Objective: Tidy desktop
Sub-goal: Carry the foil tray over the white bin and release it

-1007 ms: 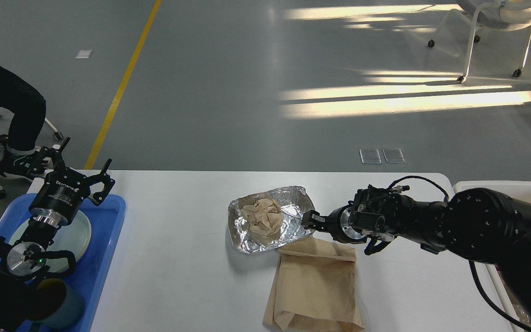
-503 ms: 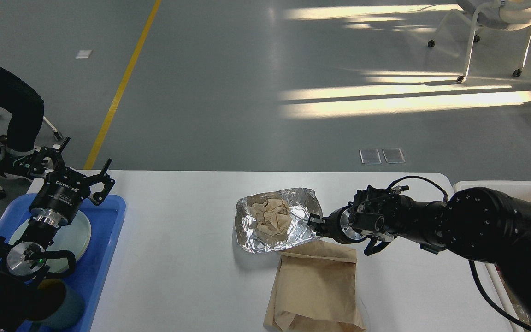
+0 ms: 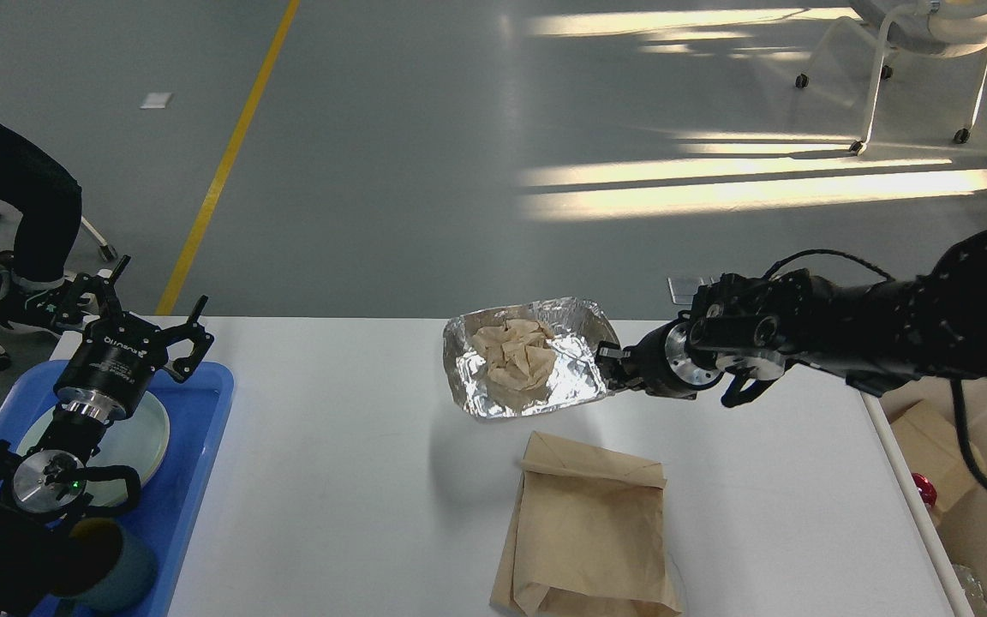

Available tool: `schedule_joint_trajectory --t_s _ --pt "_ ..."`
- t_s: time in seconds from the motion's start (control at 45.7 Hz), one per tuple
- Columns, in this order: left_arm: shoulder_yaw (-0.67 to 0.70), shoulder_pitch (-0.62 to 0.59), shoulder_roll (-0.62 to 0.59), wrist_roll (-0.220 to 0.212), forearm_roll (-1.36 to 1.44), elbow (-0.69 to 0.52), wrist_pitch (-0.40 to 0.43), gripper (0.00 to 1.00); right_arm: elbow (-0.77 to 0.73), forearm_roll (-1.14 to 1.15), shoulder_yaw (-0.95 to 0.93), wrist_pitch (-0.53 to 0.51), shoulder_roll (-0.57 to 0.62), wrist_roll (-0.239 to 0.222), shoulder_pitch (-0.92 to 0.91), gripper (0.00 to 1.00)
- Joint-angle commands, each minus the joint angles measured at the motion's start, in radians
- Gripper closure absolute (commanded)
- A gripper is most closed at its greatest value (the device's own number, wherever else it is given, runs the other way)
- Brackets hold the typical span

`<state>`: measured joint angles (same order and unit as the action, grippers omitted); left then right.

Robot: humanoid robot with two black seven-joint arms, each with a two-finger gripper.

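Note:
The white desktop (image 3: 339, 480) fills the lower half of the head view. My right gripper (image 3: 607, 358) is shut on the right rim of a crumpled foil tray (image 3: 575, 381) and holds it tilted in the air above the desktop's far middle. A crumpled brown paper wad (image 3: 519, 353) lies inside the foil tray. A flat brown paper bag (image 3: 588, 531) lies on the desktop below it. My left gripper (image 3: 135, 307) is open and empty above the blue tray (image 3: 194, 480) at the left.
The blue tray holds a pale plate (image 3: 138, 437) and a dark cup (image 3: 116, 561). A cream-white bin (image 3: 913, 480) with cardboard and scraps inside stands off the desktop's right edge. A seated person (image 3: 5, 214) is at the far left. A wheeled chair (image 3: 922, 51) stands at the back right.
My right gripper has lifted the foil tray with the paper wad off the desktop, up and to the right. The bin's inside now shows. My left arm has not moved.

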<state>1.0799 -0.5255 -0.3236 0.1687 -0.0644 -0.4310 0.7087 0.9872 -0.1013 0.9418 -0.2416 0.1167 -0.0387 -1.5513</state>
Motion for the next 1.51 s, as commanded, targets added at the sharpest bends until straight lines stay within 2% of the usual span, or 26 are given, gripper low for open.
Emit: schedule_joint_trajectory --t_s 0.0,0.175,0.284,0.372,0.503,0.635,0.875,1.094,1.291,1.488 --pt "0.000 -0.001 0.000 0.000 0.000 0.000 0.000 0.04 0.074 0.002 0.003 -0.094 0.112 0.000 -0.154 1.00" --pt "0.000 -0.001 0.000 0.000 0.000 0.000 0.000 0.04 0.084 0.002 0.014 -0.303 0.234 0.003 -0.348 1.00" --pt "0.000 -0.001 0.000 0.000 0.000 0.000 0.000 0.04 0.084 0.005 0.017 -0.392 0.294 0.003 -0.441 1.00" --pt "0.000 -0.001 0.000 0.000 0.000 0.000 0.000 0.04 0.085 0.008 0.020 -0.423 0.324 0.002 -0.487 1.00" --pt "0.000 -0.001 0.000 0.000 0.000 0.000 0.000 0.04 0.074 0.017 0.054 -0.417 0.337 0.002 -0.480 1.00" --pt "0.000 -0.001 0.000 0.000 0.000 0.000 0.000 0.04 0.061 0.015 0.144 -0.346 0.357 0.002 -0.412 1.00" --pt "0.000 -0.001 0.000 0.000 0.000 0.000 0.000 0.04 -0.074 0.015 0.178 -0.125 0.518 0.002 -0.115 1.00" --pt "0.000 -0.001 0.000 0.000 0.000 0.000 0.000 0.04 -0.179 0.005 0.103 0.060 0.618 0.002 0.181 1.00" --pt "0.000 -0.001 0.000 0.000 0.000 0.000 0.000 0.04 -0.258 -0.001 0.014 0.215 0.630 0.000 0.434 1.00" --pt "0.000 -0.001 0.000 0.000 0.000 0.000 0.000 0.04 -0.337 -0.001 -0.116 0.265 0.623 0.002 0.655 1.00"
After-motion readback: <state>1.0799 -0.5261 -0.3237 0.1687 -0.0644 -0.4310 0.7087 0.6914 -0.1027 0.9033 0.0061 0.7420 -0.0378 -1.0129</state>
